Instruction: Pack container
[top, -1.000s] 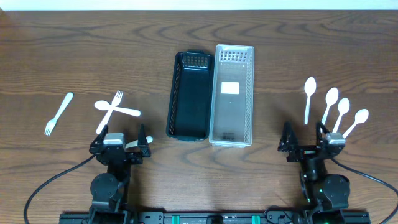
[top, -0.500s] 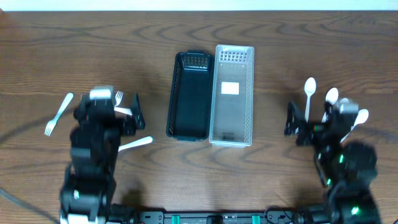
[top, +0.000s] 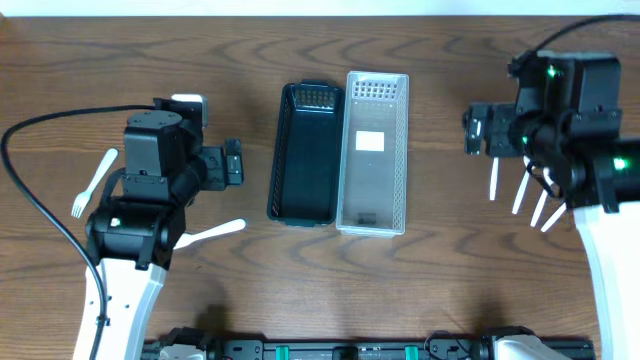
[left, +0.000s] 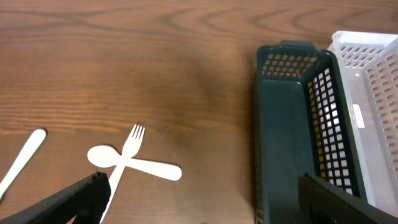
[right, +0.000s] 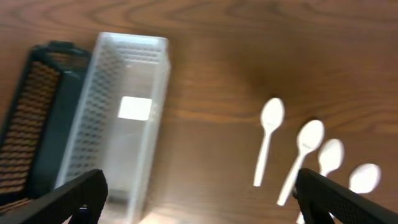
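Note:
A black basket and a clear basket stand side by side at the table's middle; both show empty. White forks and a spoon lie on the left: one fork, a utensil, and a crossed fork and spoon seen in the left wrist view. Several white spoons lie on the right, their bowls hidden under my right arm in the overhead view. My left gripper is open and empty above the crossed pair. My right gripper is open and empty above the spoons.
The black basket and the clear basket also show in the wrist views. A white label lies on the clear basket's floor. Black cables trail from both arms. Bare wooden table lies beyond the baskets.
Both arms have lifted from the front edge and swung away from it. The left one now covers the crossed fork and spoon, the right one covers the spoon bowls.

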